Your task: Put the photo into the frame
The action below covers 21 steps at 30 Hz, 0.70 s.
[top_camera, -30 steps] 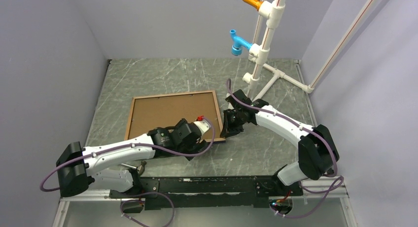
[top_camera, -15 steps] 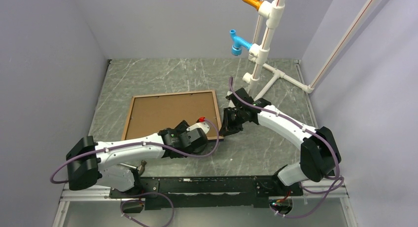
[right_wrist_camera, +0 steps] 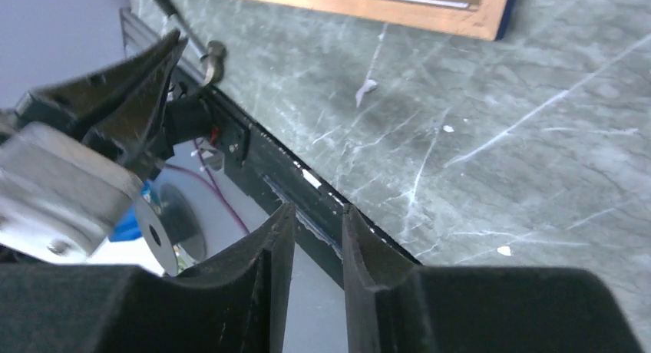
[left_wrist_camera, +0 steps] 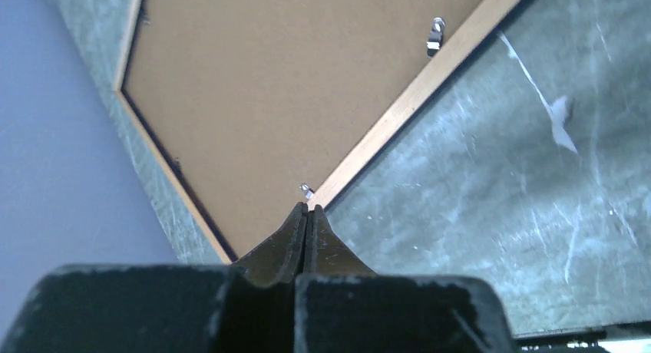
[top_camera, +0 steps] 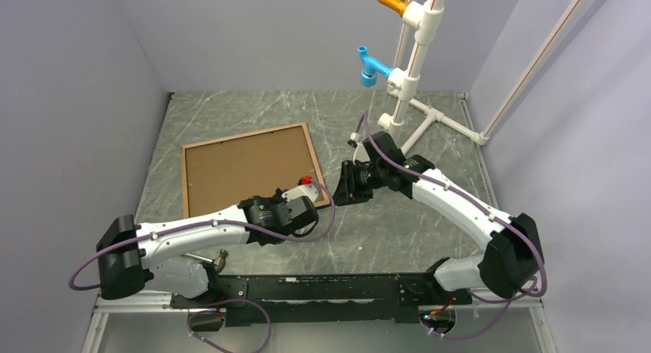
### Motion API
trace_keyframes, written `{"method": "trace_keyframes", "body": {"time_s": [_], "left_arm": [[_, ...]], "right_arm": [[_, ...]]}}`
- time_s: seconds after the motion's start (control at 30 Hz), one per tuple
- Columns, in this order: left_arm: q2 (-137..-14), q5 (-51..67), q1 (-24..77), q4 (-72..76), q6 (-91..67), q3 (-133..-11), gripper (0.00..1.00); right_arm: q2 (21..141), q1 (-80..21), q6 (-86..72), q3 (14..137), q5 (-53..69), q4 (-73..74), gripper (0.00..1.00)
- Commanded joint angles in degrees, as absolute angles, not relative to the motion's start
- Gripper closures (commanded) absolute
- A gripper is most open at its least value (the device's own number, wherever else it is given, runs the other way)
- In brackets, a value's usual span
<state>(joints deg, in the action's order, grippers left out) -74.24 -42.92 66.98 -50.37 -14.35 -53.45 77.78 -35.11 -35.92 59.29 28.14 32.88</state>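
The frame (top_camera: 316, 163) lies flat on the table left of centre, brown wood rails up, with a brown backing board (top_camera: 246, 169) filling it. The photo is hidden. In the left wrist view my left gripper (left_wrist_camera: 307, 208) is shut and empty. Its tips sit at the frame's rail (left_wrist_camera: 414, 100), beside a small metal tab (left_wrist_camera: 305, 189). My right gripper (top_camera: 343, 190) hovers just right of the frame's near right corner (right_wrist_camera: 491, 15). In the right wrist view the right gripper (right_wrist_camera: 315, 209) is slightly open with nothing between its fingers.
A second metal clip (left_wrist_camera: 435, 34) sits on the backing near the rail. A white pipe stand (top_camera: 414, 69) with blue and orange fittings rises at the back right. Grey walls close in left, back and right. A black base rail (top_camera: 322, 288) runs along the near edge.
The frame has slid left and turned slightly. My left gripper has shut and moved left. My right gripper has opened a little and shifted left.
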Motion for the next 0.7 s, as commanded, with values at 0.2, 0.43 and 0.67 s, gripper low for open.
{"method": "trace_keyframes", "body": {"time_s": [0.2, 0.43, 0.67], "left_arm": [[-68.0, -47.6, 66.4, -47.8, -13.9, -55.7, 0.94], [-67.7, -44.5, 66.0, -44.1, -15.3, -53.9, 0.39], [-65.5, -32.8, 60.4, -37.0, -15.6, -51.0, 0.13]], "right_arm": [[71.3, -35.6, -32.6, 59.2, 25.5, 32.0, 0.43], [82.1, -36.8, -28.5, 61.7, 15.8, 32.8, 0.33], [96.8, -38.1, -26.5, 70.2, 8.3, 32.1, 0.29]]}}
